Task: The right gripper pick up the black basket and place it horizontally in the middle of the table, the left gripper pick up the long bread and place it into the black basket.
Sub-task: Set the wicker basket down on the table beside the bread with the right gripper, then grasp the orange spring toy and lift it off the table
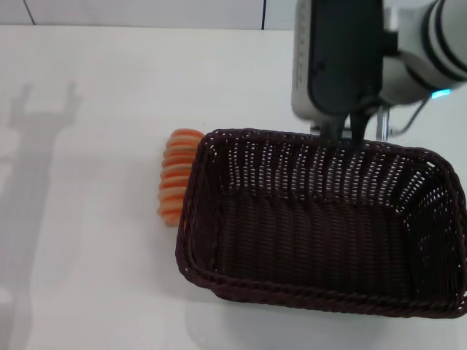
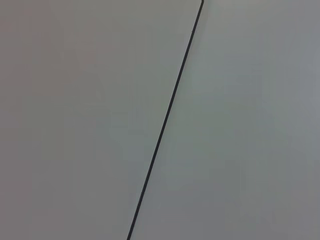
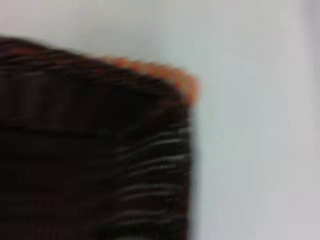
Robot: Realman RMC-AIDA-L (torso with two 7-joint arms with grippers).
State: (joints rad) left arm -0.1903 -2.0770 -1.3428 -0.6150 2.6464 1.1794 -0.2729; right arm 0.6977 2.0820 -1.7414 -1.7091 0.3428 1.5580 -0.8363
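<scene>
Head view: the black basket (image 1: 321, 226) sits on the white tabletop (image 1: 80, 219), right of centre, long side running across the view, open side up, interior empty as far as visible. The near rim looks slightly lifted at the left corner, with a soft shadow beneath, but I cannot tell for certain whether the basket rests flat or is tilted. The right gripper (image 1: 349, 135) comes down from the bulky silver-grey and black arm housing at the top of the view; its two black fingers (image 1: 359, 130) appear at the basket's far rim near the middle of that long side, part open, not gripping the rim. The long bread (image 1: 176, 175) lies on the tabletop just beside the basket's left short wall, striped orange-and-tan side up, its long axis running away from the robot; its right edge is hidden behind the basket wall, so whether they touch cannot be told. Right wrist view: a blurred close view of a dark woven basket corner (image 3: 100, 160), with an orange fringe of the bread (image 3: 175, 80) showing just past the rim and pale tabletop (image 3: 260, 125) beyond. Left wrist view: only a plain pale surface crossed by a thin dark diagonal line (image 2: 165, 120); no task object appears there. The left gripper is not seen in any view, so the state of its fingers cannot be told; a two-pronged shadow lies on the tabletop at the far left of the head view (image 1: 44, 117).
</scene>
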